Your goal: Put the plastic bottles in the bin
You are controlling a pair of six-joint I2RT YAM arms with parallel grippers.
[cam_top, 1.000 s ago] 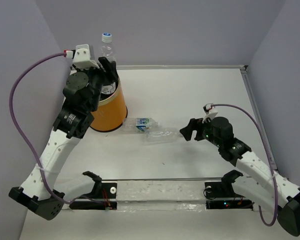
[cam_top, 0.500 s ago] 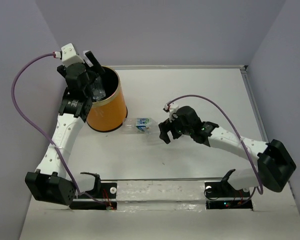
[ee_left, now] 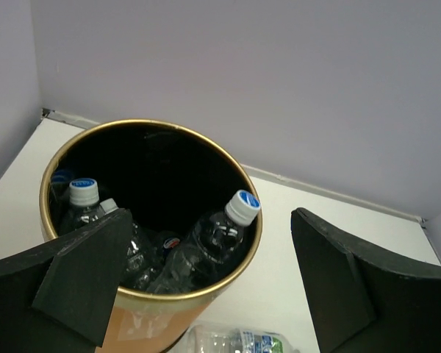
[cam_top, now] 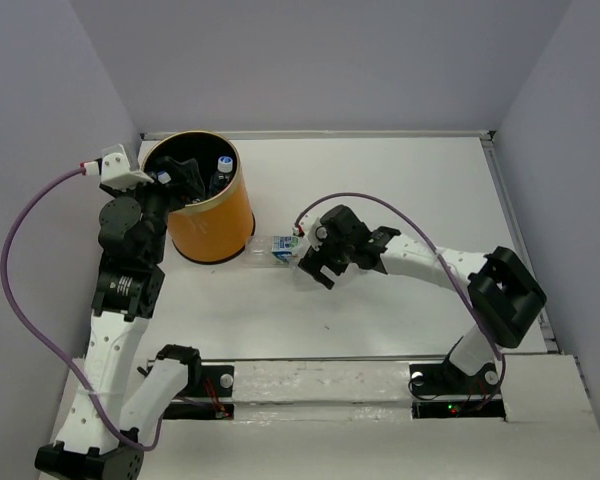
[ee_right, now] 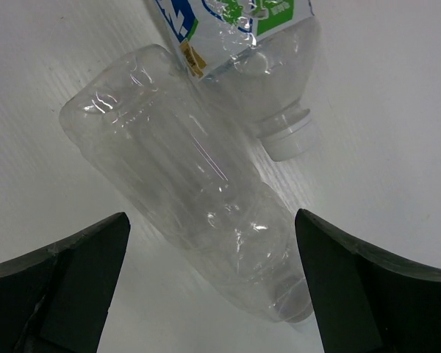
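Observation:
The orange bin [cam_top: 216, 222] stands at the back left, and its tan rim [ee_left: 254, 243] fills the left wrist view. Several plastic bottles lie inside, one with a blue-white cap [ee_left: 243, 207] and another with its cap [ee_left: 82, 191] at the left wall. My left gripper [cam_top: 183, 180] hovers open at the bin's left rim, holding nothing [ee_left: 212, 246]. On the table, a labelled bottle [cam_top: 280, 247] with a white cap [ee_right: 287, 140] lies just right of the bin. A clear unlabelled bottle [ee_right: 198, 213] lies against it. My right gripper [cam_top: 315, 270] is open, its jaws straddling this bottle's middle and neck end.
Purple walls close in the white table on the left, back and right. A raised lip [cam_top: 502, 190] runs along the right edge. A clear taped strip [cam_top: 310, 385] with the arm mounts crosses the near edge.
My left gripper opened, the bottle it held up dropped into the bin, and the arm drew back left. My right gripper swept left over the clear bottle and opened wider.

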